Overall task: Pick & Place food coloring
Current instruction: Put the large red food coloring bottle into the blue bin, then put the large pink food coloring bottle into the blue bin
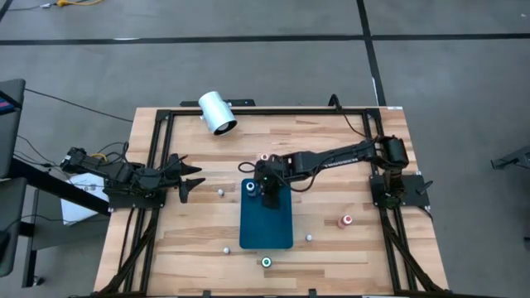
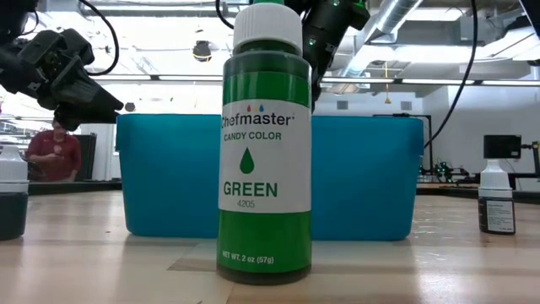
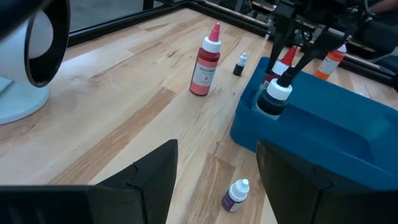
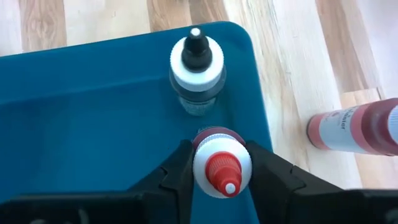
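The food coloring bottles are small squeeze bottles. My right gripper (image 4: 222, 155) is over the far left corner of the blue bin (image 1: 267, 223) and is shut on a red-tipped bottle (image 4: 222, 177). A dark bottle with a white cap (image 4: 196, 62) stands upright in that corner, just beside it. A red bottle (image 3: 205, 62) stands on the table past the bin. A green bottle (image 2: 264, 143) stands near the front edge. My left gripper (image 3: 214, 168) waits open at the table's left side (image 1: 190, 178), touching nothing. My right gripper pinches the red-tipped bottle at its white cap (image 4: 208, 163) between the two fingers (image 4: 177, 171), coming from above and pointing down. The bottle stays upright under the gripper, inside the bin's corner (image 3: 287, 59). The bin wall hides its base.
A big white cylinder (image 1: 217, 113) lies at the far left of the table. Small bottles are scattered on the wood: a purple one (image 3: 236, 194), a black one (image 3: 239, 64), an orange one (image 3: 333, 59) and a pink one (image 1: 347, 221). A person (image 2: 55, 152) stands in the room behind.
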